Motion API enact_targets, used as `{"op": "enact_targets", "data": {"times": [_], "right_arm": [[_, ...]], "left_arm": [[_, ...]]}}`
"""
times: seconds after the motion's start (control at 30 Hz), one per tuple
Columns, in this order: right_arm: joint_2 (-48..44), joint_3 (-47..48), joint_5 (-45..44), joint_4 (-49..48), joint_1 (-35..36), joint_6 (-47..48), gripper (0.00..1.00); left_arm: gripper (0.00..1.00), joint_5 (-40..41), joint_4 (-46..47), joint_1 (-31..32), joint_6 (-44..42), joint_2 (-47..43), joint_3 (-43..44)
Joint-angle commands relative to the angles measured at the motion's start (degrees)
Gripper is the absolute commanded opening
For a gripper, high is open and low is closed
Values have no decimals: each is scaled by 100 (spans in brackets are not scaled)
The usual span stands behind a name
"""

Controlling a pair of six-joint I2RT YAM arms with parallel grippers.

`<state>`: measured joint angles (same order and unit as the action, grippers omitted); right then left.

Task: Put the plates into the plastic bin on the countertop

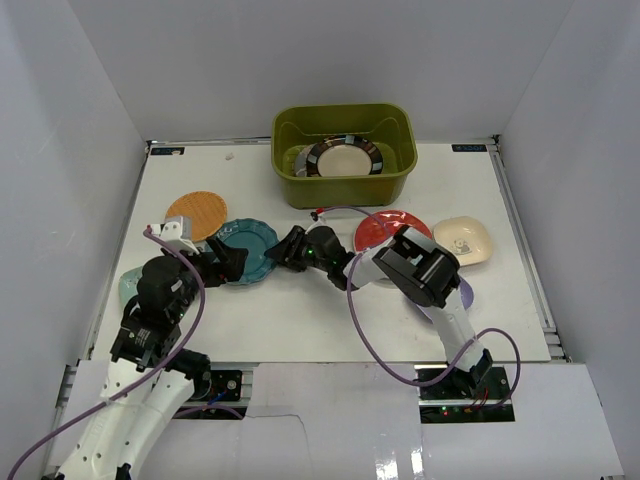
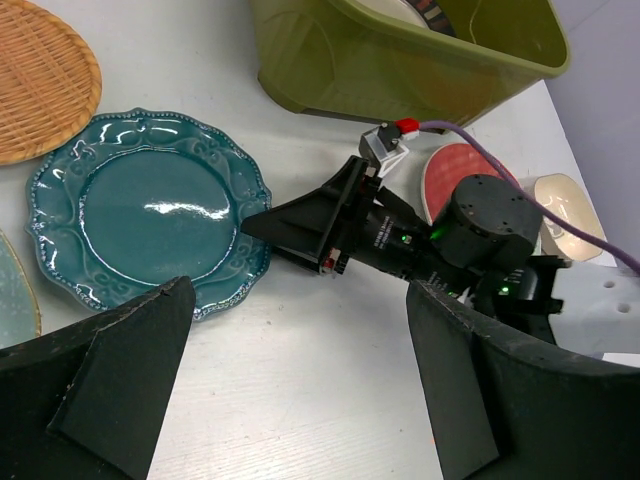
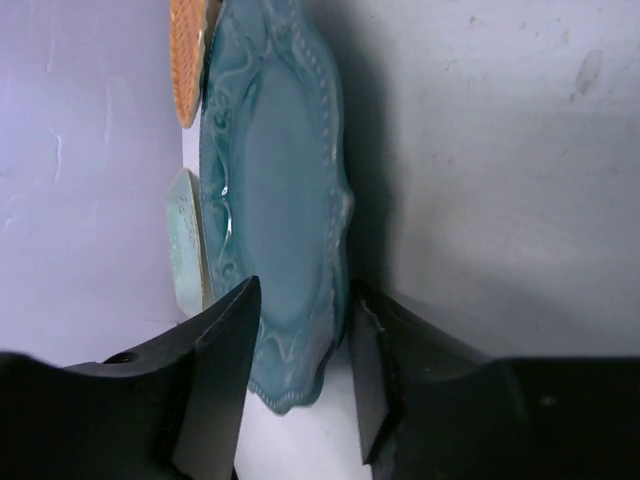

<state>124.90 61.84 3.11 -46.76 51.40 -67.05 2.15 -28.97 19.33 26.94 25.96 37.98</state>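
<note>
My right fingers [image 3: 303, 292] straddle the rim of the scalloped teal ceramic plate [image 2: 150, 205], one finger on each face. I cannot tell whether they pinch it or only bracket it. That plate lies on the off-white counter [image 1: 300, 320], just beside a woven orange round plate [image 1: 196, 213]. My left fingers [image 2: 300, 400] are spread wide and empty near the teal plate. The olive-green plastic bin [image 1: 345, 190] stands at the far side, well apart, with a dark-rimmed beige plate [image 1: 345, 160] inside.
</note>
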Motion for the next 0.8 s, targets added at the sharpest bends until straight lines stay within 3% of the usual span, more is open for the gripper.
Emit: {"op": "enact_targets", "data": {"times": [0.0,0.1,0.13,0.23,0.37,0.53,0.6,0.77], "right_arm": [[481,205,-153,-631,-16,-712,45],[614,205,-232,-913,-25,-967,33],[597,118,-285,-1009,-33,-994,23],[238,-154,-487,-1019,-59,-925,8],[-737,-1127,-628,-809,-95,-600,8],[-2643,-1869,-461,-256,-156,373,8],[-3528,-1651,-513,244,-226,840,8],[-4535,-351,-742,2020,-796,2272,8]], "left_arm": [[98,-75,120,18,-84,50,-18],[98,-66,120,18,-83,94,-18],[98,-66,120,18,-92,111,-18],[98,-57,111,27,-92,155,-10],[98,-13,111,27,-92,147,-10],[98,127,67,18,-57,76,-10],[98,206,41,9,-31,59,8],[98,224,-12,18,31,85,17]]}}
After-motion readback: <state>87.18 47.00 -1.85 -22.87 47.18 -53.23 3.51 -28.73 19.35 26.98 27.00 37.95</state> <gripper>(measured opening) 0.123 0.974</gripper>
